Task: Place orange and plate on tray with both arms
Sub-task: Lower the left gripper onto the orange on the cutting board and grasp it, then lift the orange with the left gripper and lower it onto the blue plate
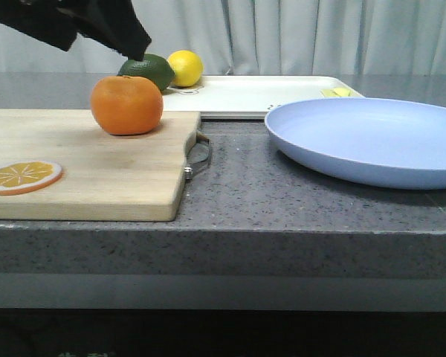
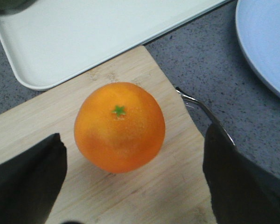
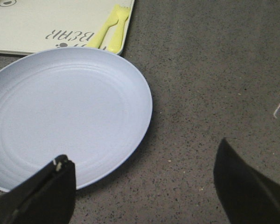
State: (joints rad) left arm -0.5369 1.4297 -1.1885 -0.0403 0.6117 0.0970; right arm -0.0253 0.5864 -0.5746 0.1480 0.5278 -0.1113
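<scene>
The orange [image 1: 126, 105] sits on the wooden cutting board [image 1: 89, 175] at centre-left of the front view, resting on the board's far portion, stem end up (a small green star-shaped calyx shows in the left wrist view). A flat orange slice [image 1: 22, 176] lies on the same board at the lower left of the frame, well apart from the whole fruit. The board carries a metal handle [image 1: 198, 155] on its right edge.

The left tool [image 2: 135, 179] hangs above the orange with its fingers spread wide; the two dark fingers appear at the lower left and lower right of the left wrist view, with the fruit between them and no contact visible. In the front view the arm shows only as a dark mass at the upper left of the frame, above the fruit.

The tray [image 1: 260, 95] lies at the upper centre of the front view, behind the board. A dark green fruit [image 1: 150, 71] and a yellow lemon [image 1: 185, 68] rest at its left end. A small yellow fork-shaped item [image 3: 109, 29] and printed lettering mark the tray corner nearest the plate.

The plate [image 1: 372, 140] sits on the grey speckled tabletop [image 1: 282, 197] at the right of the front view, empty, its far rim just beside the tray.

The right tool [image 3: 144, 184] stands open over the plate's edge and the bare tabletop; its fingers touch nothing.
</scene>
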